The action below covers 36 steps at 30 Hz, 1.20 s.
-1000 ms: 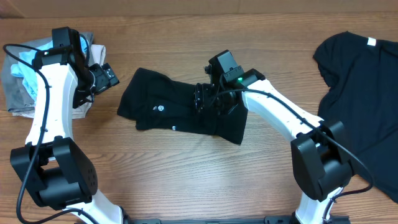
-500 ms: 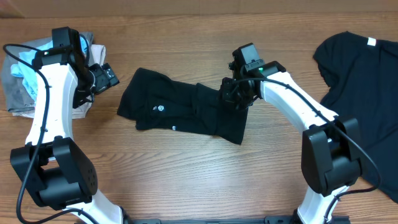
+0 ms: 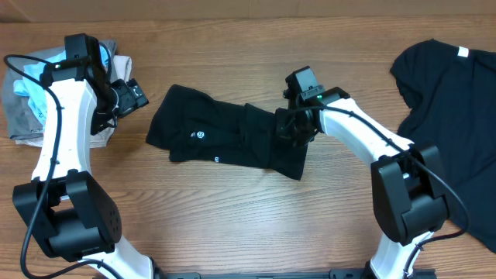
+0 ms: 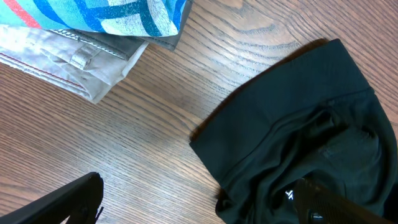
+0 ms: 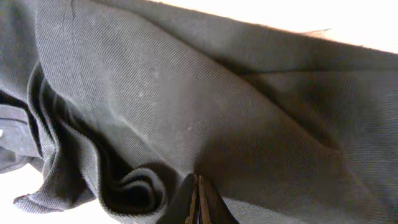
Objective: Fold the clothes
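Right jaws are now shut but empty, just above the shirt [image 3: 209,133]; the right wrist view shows the tips meeting over the black fabric, with none between them. A second ago they stood part open over the shirt's middle. Since then they've slid out to the edge farthest from the left arm and closed.

The shirt itself hasn't shifted. It lies half folded on the worktop [image 3: 232,225], running from under the right jaws toward the left jaws. My read: no grasp made yet, fold pull not started.

Left jaws are wide open, empty and haven't budged, hanging between the shirt's near end and the pile [image 3: 31,101] of other laundry. Second shirt [image 3: 449,116] lies spread out well beyond the right jaws, untouched. Most of the job is still ahead.
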Motion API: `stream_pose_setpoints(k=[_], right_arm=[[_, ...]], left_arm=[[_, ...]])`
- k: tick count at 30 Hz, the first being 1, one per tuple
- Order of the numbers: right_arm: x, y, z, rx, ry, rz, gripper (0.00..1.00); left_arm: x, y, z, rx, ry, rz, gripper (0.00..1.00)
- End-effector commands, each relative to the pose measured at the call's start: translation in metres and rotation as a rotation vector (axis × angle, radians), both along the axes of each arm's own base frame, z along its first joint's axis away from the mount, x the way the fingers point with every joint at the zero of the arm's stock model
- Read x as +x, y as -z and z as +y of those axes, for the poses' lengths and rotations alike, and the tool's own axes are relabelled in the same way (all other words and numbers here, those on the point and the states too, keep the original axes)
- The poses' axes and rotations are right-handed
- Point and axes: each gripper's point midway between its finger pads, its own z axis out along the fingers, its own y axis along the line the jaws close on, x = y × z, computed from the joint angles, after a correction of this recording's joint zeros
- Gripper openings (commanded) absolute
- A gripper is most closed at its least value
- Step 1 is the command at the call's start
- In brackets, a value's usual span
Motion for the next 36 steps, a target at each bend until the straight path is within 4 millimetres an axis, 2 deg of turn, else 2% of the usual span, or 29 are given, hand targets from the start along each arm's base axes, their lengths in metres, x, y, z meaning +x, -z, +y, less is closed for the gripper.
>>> stream_pose_setpoints(k=[1, 6, 12, 17, 22, 27, 32, 36], right_arm=[[-0.008, -0.005, 0.019, 0.068, -0.037, 0.014, 0.04], [-0.022, -0.006, 0.038, 0.091, -0.090, 0.031, 0.04], [-0.052, -0.006, 0.074, 0.089, -0.200, 0.036, 0.05], [-0.062, -0.006, 0.078, 0.078, -0.231, 0.052, 0.08], [-0.051, -0.018, 0.060, 0.077, -0.176, 0.084, 0.08], [-0.033, -0.041, 0.059, 0.179, -0.148, 0.052, 0.04], [-0.020, -0.042, 0.051, 0.189, -0.120, 0.024, 0.04], [-0.013, -0.044, 0.058, 0.206, -0.127, -0.014, 0.04]], left_arm=[[0.004, -0.006, -0.005, -0.005, 0.013, -0.021, 1.00], [0.004, -0.007, -0.005, -0.005, 0.013, -0.021, 1.00], [0.004, -0.006, -0.005, -0.005, 0.013, -0.021, 1.00], [0.004, -0.006, -0.005, -0.005, 0.013, -0.021, 1.00], [0.004, -0.006, -0.005, -0.005, 0.013, -0.021, 1.00], [0.004, -0.006, -0.005, -0.005, 0.013, -0.021, 1.00], [0.004, -0.006, -0.005, -0.005, 0.013, -0.021, 1.00], [0.004, -0.006, -0.005, -0.005, 0.013, -0.021, 1.00]])
